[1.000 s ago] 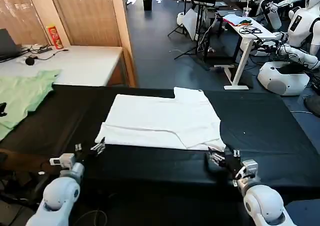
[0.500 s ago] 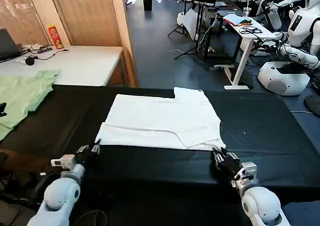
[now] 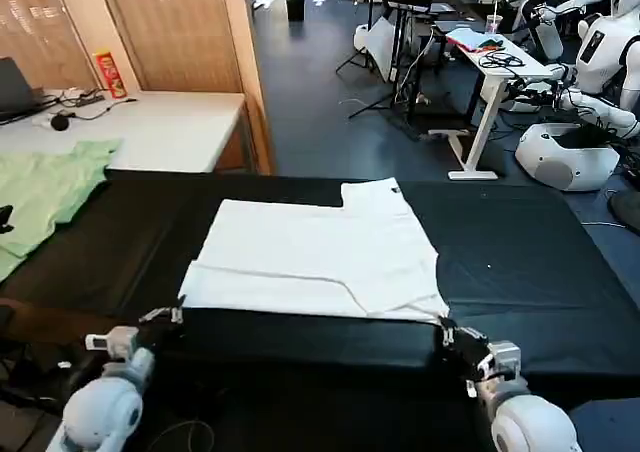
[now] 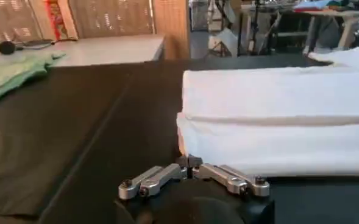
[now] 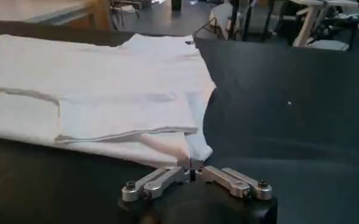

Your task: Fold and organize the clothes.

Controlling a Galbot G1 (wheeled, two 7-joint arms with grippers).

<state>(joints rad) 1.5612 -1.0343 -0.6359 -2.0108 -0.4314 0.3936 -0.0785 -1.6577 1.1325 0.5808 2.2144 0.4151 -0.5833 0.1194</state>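
Head view: T-shirt lies flat, plain side up, mid black table. Left gripper pinches its near-left corner; right gripper pinches its near-right corner.
Left wrist: fingers clamped on shirt hem.
Right wrist: fingers clamped on corner.

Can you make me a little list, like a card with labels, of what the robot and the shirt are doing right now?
shirt: white T-shirt, partly folded, lying flat on the black table
left gripper: shut on the shirt's near left corner
right gripper: shut on the shirt's near right corner
other cloth: pale green garment off to the robot's left, untouched
behind: white desk with a red can
job so far: shirt not yet fully folded
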